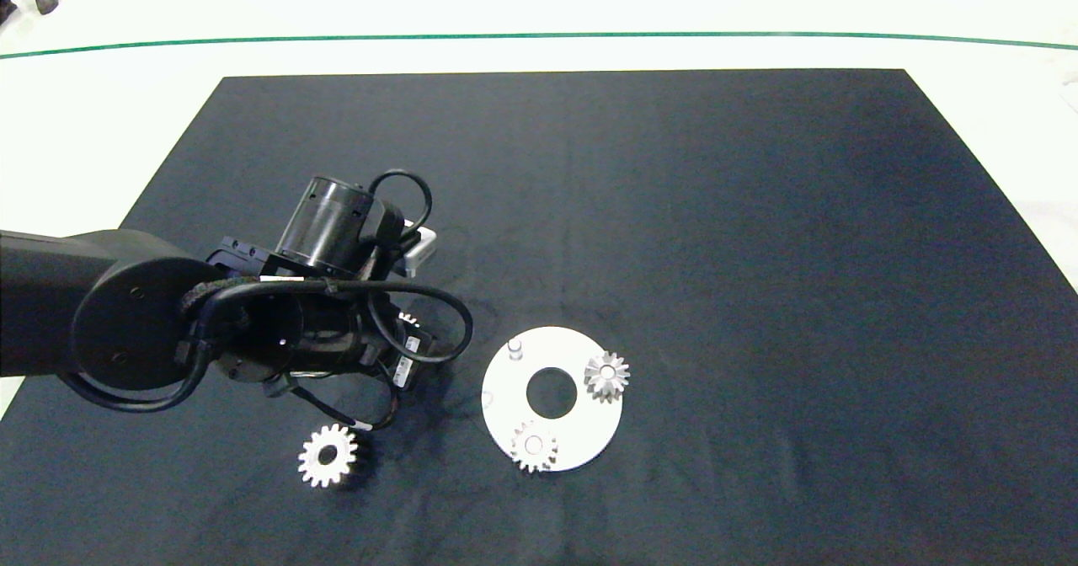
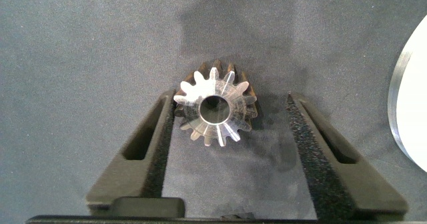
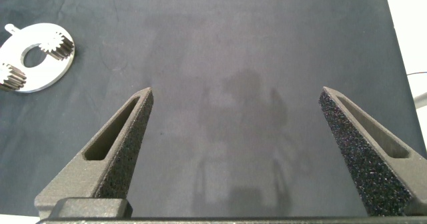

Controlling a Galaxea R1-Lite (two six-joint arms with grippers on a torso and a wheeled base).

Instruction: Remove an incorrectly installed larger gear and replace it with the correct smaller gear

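Dark mat (image 1: 758,212) carries four gears: three small, one larger gear (image 1: 328,456).

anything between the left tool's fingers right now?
Yes: the smaller gear lies on the dark mat between the open left tool fingers, per the left wrist view.

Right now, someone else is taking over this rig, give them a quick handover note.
Left gripper: open, fingers straddling the smaller gear on the mat, not yet gripped.
Right gripper: open, holding nothing, away from the work.
Larger gear: already off, lying on the mat.
Disc plate: two gears seated, one peg bare.
Left: grip the smaller gear and seat it on that peg.
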